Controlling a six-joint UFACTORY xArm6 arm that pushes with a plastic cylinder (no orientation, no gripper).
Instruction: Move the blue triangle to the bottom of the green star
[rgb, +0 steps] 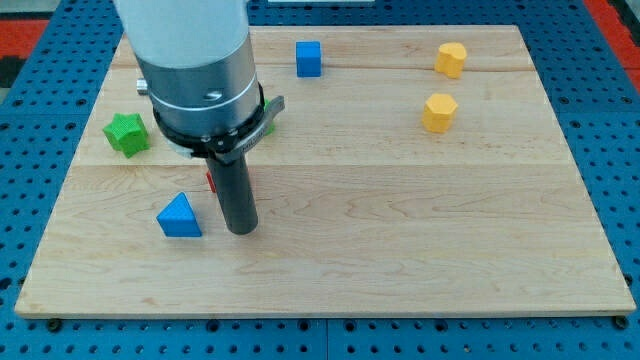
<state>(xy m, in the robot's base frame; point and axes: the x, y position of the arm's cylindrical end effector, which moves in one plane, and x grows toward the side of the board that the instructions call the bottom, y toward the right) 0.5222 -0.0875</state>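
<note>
My tip (241, 230), a bare rod with no claw to open, stands just right of the blue triangle (180, 217) at lower left, best nudged up-left beneath the green star (126, 134)

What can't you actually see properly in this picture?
- A red block: only a sliver shows beside the rod in the camera view; its shape cannot be told.
- Something green behind the arm's grey body: mostly covered, shape unclear.
- The arm itself: cut off by the view's top edge.

My tip shows plainly, just to the view's right of the blue triangle.
</note>
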